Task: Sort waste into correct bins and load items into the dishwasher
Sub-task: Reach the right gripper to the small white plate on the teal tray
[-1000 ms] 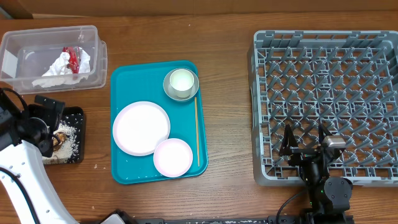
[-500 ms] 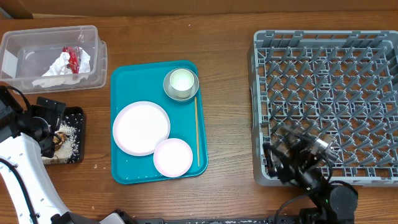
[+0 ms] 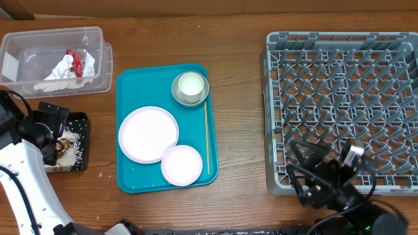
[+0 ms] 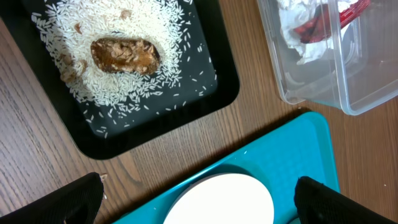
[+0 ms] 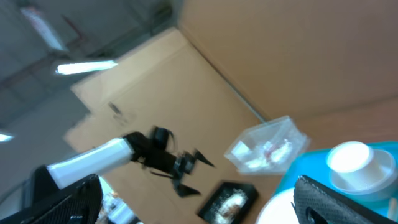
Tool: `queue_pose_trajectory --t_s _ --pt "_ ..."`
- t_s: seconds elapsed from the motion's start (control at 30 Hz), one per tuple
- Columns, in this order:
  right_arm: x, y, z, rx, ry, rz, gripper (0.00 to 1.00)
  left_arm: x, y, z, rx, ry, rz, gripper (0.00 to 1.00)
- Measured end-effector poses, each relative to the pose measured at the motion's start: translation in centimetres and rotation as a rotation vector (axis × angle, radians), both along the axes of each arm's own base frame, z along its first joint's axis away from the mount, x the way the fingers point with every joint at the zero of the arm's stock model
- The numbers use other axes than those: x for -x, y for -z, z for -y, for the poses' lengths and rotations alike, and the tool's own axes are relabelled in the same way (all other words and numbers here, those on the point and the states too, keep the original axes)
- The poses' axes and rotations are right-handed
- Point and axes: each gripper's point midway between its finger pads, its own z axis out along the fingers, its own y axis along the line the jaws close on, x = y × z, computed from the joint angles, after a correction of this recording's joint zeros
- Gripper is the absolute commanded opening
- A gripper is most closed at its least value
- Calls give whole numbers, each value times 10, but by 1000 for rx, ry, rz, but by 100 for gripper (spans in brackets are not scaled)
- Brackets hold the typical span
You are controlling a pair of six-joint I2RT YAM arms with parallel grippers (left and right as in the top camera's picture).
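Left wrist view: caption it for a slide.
Sorted scraps: rice and a brown lump in the black tray, beside the clear tub and teal tray.

Your work surface is a brown wooden table [image 3: 235, 98] with the grain running left to right. Four things sit directly on it. At the far left corner you have the clear tub [image 3: 36, 62], and nearer to you on that side the black tray [image 3: 83, 121], close to the tub but apart from it. The teal tray [image 3: 140, 88] lies around the middle, just right of both. The grey dish rack [image 3: 339, 85] fills the right side, with bare wood between it and the teal tray. A tiny pale speck [image 4: 103, 177] rests on the wood beside the black tray, too small to identify.
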Motion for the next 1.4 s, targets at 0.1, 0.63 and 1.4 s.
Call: queue_pose_trajectory --t_s 0.1,0.63,1.4 --pt "-8 -24 -3 107 8 -63 100 0 0 0 -2 -1 -1 100" --pt "-39 57 -126 865 -359 -506 100 0 0 0 -1 -1 -2 100" --pt "-14 273 -289 1314 -390 -428 57 0 1 0 -1 -1 -3 100"
